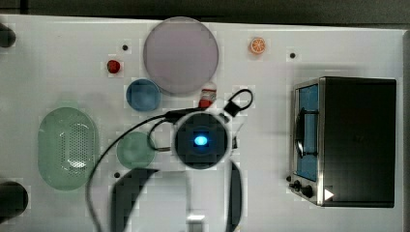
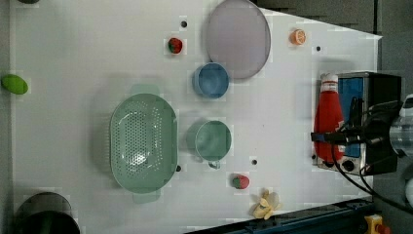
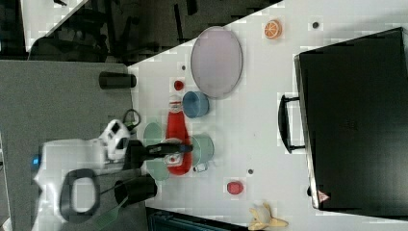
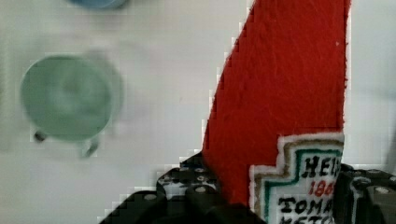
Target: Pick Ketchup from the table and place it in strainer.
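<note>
White table (image 1: pixel 58 63) cluttered. Gripper (image 3: pixel 179 149) clamped on ketchup (image 3: pixel 178 139), bottle lifted clear, hanging over table. Pick done; carry to strainer (image 2: pixel 142 142) and drop pending, strainer empty.

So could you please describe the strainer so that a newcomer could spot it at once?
On the white table, look to the left view's left of the small green cup. The strainer is the large pale green oval basket; its perforated bottom and end handles set it apart.
</note>
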`<action>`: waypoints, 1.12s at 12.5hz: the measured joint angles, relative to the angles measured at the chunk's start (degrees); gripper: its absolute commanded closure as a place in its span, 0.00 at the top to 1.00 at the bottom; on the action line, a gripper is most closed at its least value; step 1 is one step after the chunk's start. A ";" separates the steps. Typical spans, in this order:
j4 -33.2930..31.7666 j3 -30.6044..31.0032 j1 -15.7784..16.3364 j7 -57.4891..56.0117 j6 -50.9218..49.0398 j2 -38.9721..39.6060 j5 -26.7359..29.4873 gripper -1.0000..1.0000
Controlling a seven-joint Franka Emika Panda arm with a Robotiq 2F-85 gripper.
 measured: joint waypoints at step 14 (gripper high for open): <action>6.38 29.28 3.23 32.93 12.02 12.68 1.38 0.63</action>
